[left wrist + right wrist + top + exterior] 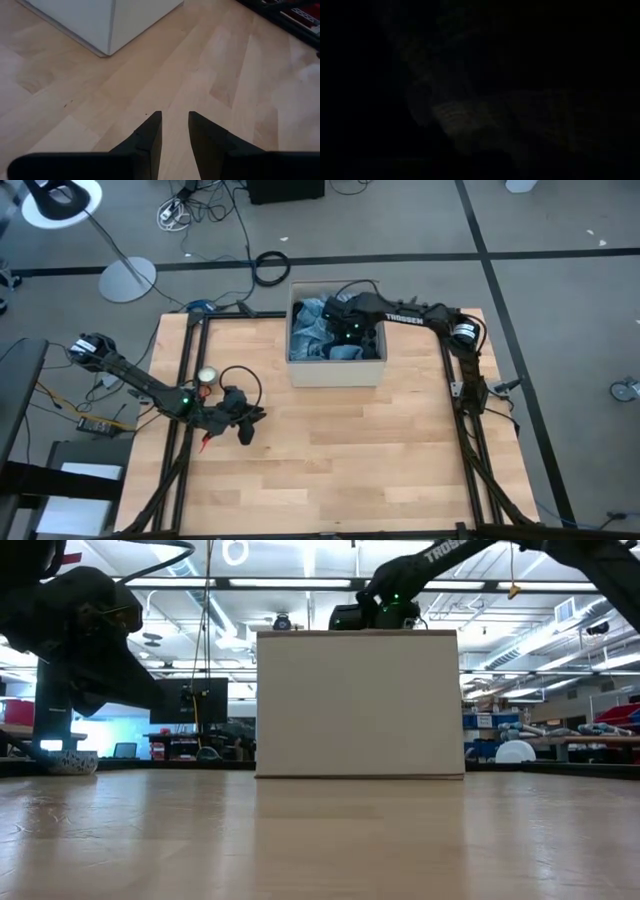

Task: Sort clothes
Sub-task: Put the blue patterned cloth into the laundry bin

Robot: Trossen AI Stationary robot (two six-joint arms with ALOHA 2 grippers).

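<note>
Blue clothes [318, 332] are piled in the box [335, 372], and the right gripper [338, 330] is pushed down among them. Its fingers cannot be told apart or together. The left gripper [174, 131] is held over the left tabletop [340, 440], fingers slightly apart and empty.

Clothes [312, 330] in box [335, 372]: blue, pale blue, some dark. Box off-white. Table [380, 440] light wood grain. Arms black.

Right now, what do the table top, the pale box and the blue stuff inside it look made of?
Table top: light wood planks, matte sheen; grain and seams show. Pale box: probably cardboard; flat matte walls, thin rim. Blue clothes: soft fabric, crumpled folds; weave too small to tell. The right gripper is down among them.
</note>
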